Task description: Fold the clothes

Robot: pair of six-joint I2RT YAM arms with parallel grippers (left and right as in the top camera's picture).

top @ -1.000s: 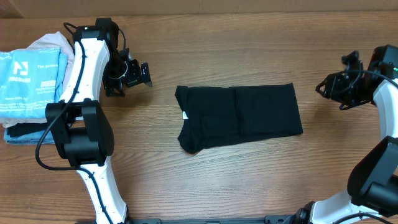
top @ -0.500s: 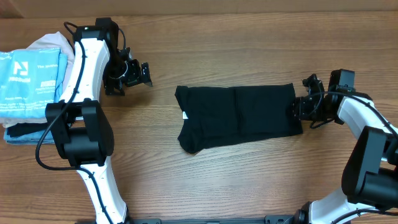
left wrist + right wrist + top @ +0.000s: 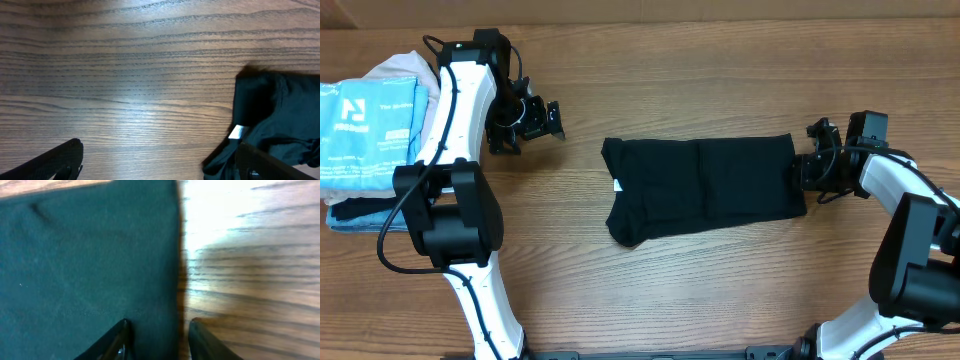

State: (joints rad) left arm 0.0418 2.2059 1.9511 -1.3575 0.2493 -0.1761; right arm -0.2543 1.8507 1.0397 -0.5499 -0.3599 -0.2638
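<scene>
The black garment (image 3: 705, 188) lies folded into a long rectangle mid-table (image 3: 720, 290), a small white label (image 3: 236, 132) showing at its rumpled left end. The right gripper (image 3: 798, 172) sits at its right edge, jaws apart astride the hem; a second ago it hung well off to the right. The left gripper (image 3: 545, 118) is unmoved, spread wide over bare wood. A pile of clothes (image 3: 360, 205) under a blue packet (image 3: 370, 120) is cut off at the left edge.

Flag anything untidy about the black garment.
The black garment is bunched at its left end and flares unevenly there, with a white tag poking out; its right edge lies straight.
</scene>
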